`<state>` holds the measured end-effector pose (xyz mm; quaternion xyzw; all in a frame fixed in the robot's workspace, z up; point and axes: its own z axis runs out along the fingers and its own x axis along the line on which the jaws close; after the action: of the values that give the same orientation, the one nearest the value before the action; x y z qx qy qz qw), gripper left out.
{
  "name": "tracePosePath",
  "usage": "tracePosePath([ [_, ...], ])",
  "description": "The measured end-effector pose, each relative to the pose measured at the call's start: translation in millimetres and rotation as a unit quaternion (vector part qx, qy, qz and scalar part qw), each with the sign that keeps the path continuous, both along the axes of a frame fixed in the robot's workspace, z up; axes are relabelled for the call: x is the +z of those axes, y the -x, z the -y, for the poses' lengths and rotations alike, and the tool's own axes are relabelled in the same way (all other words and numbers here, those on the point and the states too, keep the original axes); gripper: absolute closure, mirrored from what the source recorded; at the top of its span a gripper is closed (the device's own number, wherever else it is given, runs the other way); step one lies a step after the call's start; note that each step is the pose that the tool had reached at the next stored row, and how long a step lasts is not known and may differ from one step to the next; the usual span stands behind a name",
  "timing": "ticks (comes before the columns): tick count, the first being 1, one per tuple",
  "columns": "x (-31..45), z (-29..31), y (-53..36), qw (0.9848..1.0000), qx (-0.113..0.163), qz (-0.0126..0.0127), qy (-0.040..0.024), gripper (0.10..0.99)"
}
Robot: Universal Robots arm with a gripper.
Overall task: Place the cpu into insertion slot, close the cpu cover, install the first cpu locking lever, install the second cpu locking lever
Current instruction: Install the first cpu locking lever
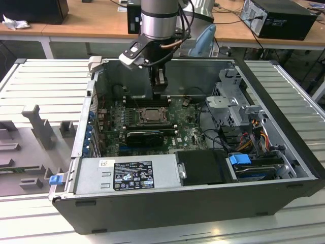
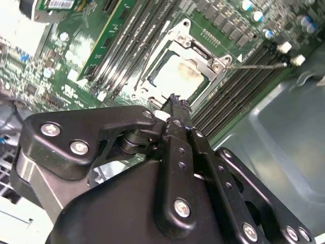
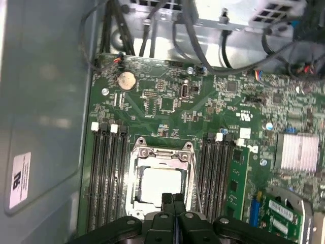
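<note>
Directly below the black two-fingered gripper [image 3: 172, 199] lies the cpu [image 3: 161, 185], a small flat square chip with a pale silvery top; it sits in the insertion slot [image 2: 151, 77], the square black socket with a metal rim on the green motherboard [image 3: 167, 109]; the fingertips hang over the near edge of the chip, a little above it. The jaws are pressed together with nothing between them. The cpu cover [image 3: 162, 152], a thin silvery metal frame with a square window, appears to lie flat around the chip. In the second wrist view a thin grey metal rod [image 2: 259, 65], probably a locking lever not yet latched, runs from one socket corner out across the long black memory slots, off to one side of the fingertips. In the exterior view the arm's wrist points straight down into the open dark grey computer case [image 1: 193, 203], its gripper [image 1: 160, 93] just above the socket.
</note>
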<state>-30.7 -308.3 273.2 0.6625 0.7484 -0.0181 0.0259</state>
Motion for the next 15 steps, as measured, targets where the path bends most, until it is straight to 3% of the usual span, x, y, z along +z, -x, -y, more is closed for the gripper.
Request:
tracePosePath([
  [4, 0.0, 0.0, 0.0, 0.9992, 0.039, 0.0, 0.0042, 0.98],
  [6, -0.1, 0.0, 0.0, 0.9978, 0.066, 0.0001, 0.0056, 0.98],
  [10, 0.0, 0.0, 0.0, 0.9958, 0.091, 0.0002, 0.0057, 0.98],
  [14, 0.0, 0.0, 0.0, 0.9921, 0.125, 0.0004, 0.0057, 0.98],
  [15, -0.1, 0.0, 0.0, 0.9883, 0.153, 0.0005, 0.0062, 0.98],
])
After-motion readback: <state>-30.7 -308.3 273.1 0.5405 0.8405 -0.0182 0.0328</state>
